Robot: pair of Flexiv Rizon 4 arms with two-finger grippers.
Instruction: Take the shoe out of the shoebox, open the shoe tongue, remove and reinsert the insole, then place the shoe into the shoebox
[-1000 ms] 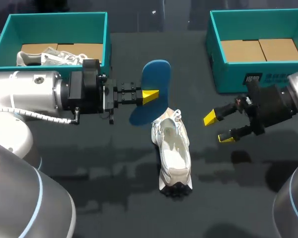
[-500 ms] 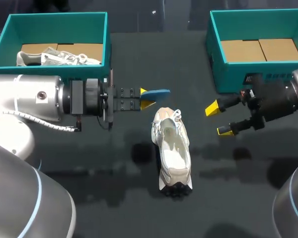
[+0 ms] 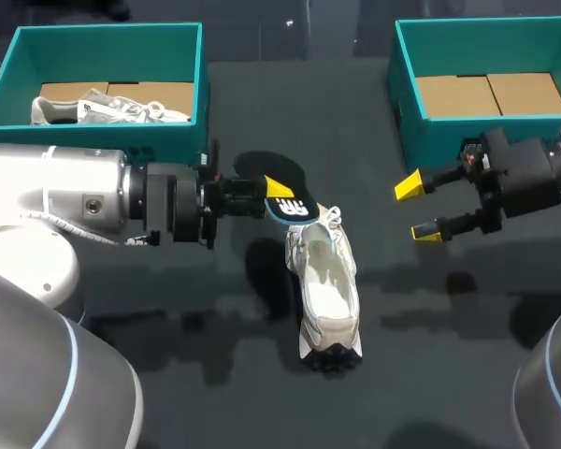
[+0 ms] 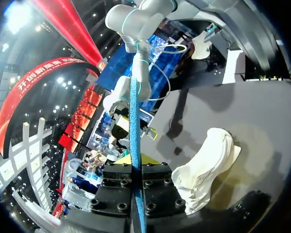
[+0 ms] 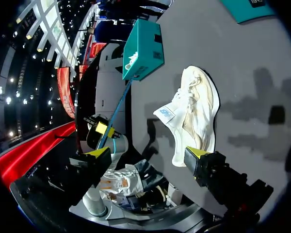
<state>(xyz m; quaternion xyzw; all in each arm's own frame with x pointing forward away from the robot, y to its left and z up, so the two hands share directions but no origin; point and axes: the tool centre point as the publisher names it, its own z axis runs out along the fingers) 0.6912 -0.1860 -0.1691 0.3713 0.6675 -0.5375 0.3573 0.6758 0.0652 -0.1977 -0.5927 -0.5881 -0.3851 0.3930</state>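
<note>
Head view puts the step at reinsertion, as I judge it. The left end effector [image 3: 277, 190] is clamped on the thin blue-edged insole with a dark face and a pale printed patch [image 3: 297, 206]. It holds the insole in the air just beside the laced end of the off-white low-top shoe [image 3: 325, 281]. The shoe stands on the dark matte worktop [image 3: 430, 374], roughly midway between the two shoeboxes and outside both.

To do this well, the insole's free end should tip down into the shoe's mouth and slide forward along the inner floor, flat and not folded. The right end effector [image 3: 419, 210] hangs wide and empty off to the shoe's right. It would best pin the shoe or hold the tongue back, because a light shoe on a smooth surface will likely skid when pushed.

Left wrist view shows the insole edge-on as a narrow blue strip, so it is thin and probably flexible. Pressing too fast could buckle it.

Right wrist view shows the pale tongue with its printed label folded out from the opening. The upper looks like soft fabric, the laces are white, and the near end has a dark lugged sole.

The teal cardboard shoebox on the left [image 3: 112, 37] holds a second pale shoe [image 3: 103, 106]. The teal shoebox on the right [image 3: 421, 140] shows only its brown floor.
</note>
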